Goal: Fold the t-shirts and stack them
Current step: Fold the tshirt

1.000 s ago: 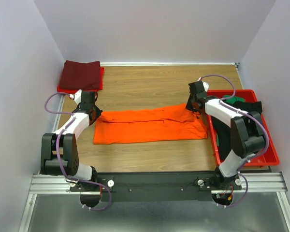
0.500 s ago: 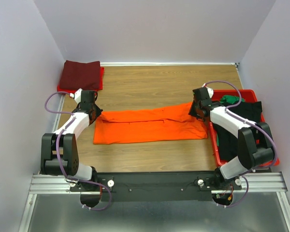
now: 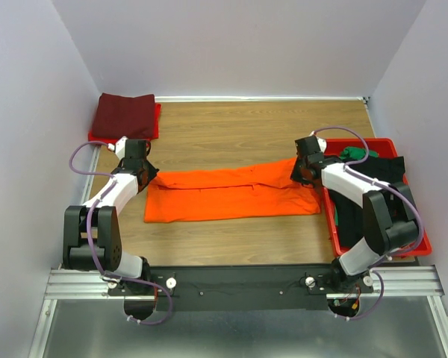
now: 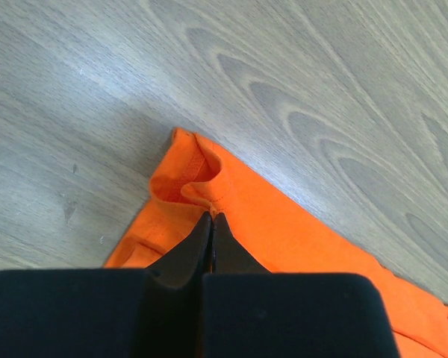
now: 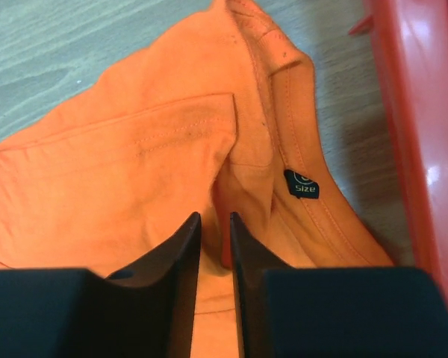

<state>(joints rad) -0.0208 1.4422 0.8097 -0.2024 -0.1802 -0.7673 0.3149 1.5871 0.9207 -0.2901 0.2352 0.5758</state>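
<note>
The bright orange t-shirt (image 3: pixel 231 194) lies folded into a long strip across the middle of the table. My left gripper (image 3: pixel 148 177) is at its left far corner, shut on the hem there (image 4: pixel 211 216). My right gripper (image 3: pixel 300 171) is at the collar end, with its jaws nearly closed on a raised fold of orange cloth (image 5: pixel 215 220) beside the size label (image 5: pixel 304 185). A folded dark maroon t-shirt (image 3: pixel 125 115) lies on a red one (image 3: pixel 157 123) at the back left. Black (image 3: pixel 358 216) and green (image 3: pixel 356 154) shirts lie in the red tray (image 3: pixel 422 240).
The red plastic tray's wall (image 5: pixel 418 112) stands just right of my right gripper. Bare wood table (image 3: pixel 231 134) extends behind the orange shirt. Grey walls close in the left, back and right sides.
My right arm has shifted a little toward the near side, with its gripper settling on the shirt's collar end. The left arm and the shirt's left end have not moved.
</note>
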